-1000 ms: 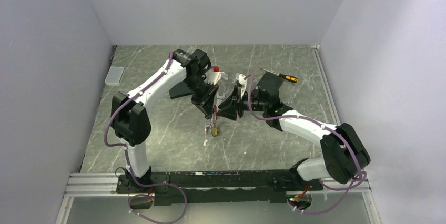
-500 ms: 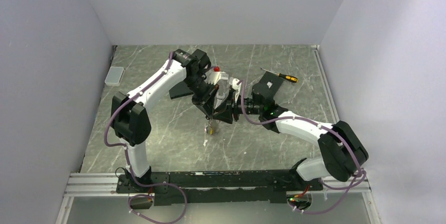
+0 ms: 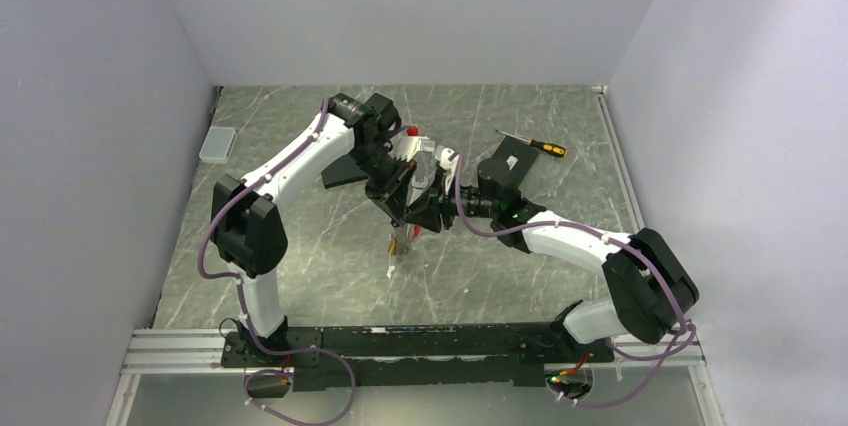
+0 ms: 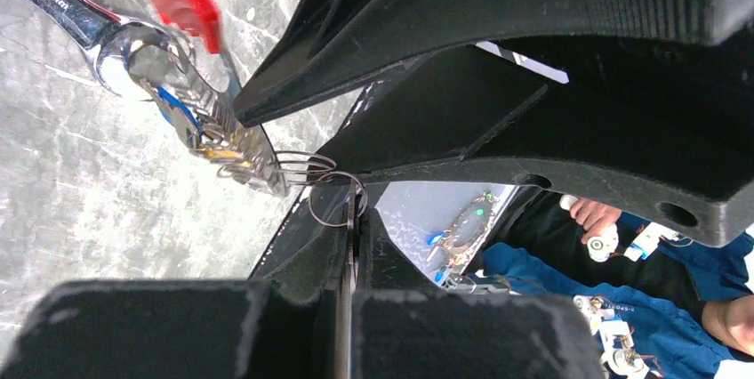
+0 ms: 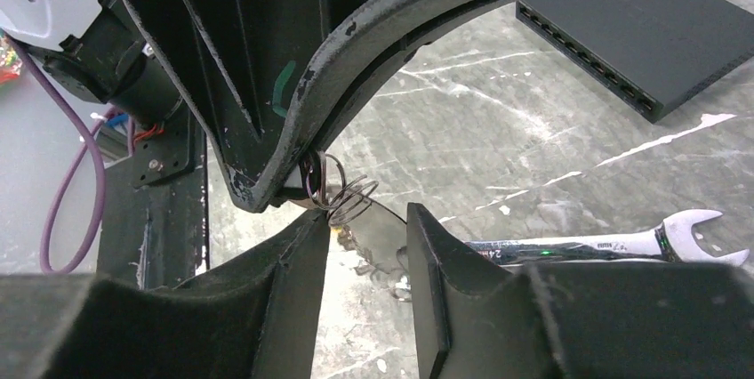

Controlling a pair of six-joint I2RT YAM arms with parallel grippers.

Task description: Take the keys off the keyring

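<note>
Over on the left, the left end effector [image 4: 353,219] hangs above the middle of the counter [image 3: 300,246] with its fingers pressed together on the thin wire loop of the keyring [image 5: 345,190], so the ring is held up in the air. The keys [image 4: 218,134] dangle from it in a small brass and silver bunch, clear of the counter and still threaded on. None of them looks freed yet. Just to the right, the right end effector [image 5: 366,219] faces its partner almost nose to nose. Its fingers are parted and empty, and the coil of the ring sits just above the gap between them. I take this as the approach for a second grip, the step that comes before any key is worked off. The next move probably calls for a fine closing on the coil or on a single key, then a sliding pull along the wire while the left side holds firm. Behind the two end effectors a long wrench [image 5: 587,244] lies flat, and far right is a screwdriver [image 3: 535,146].
</note>
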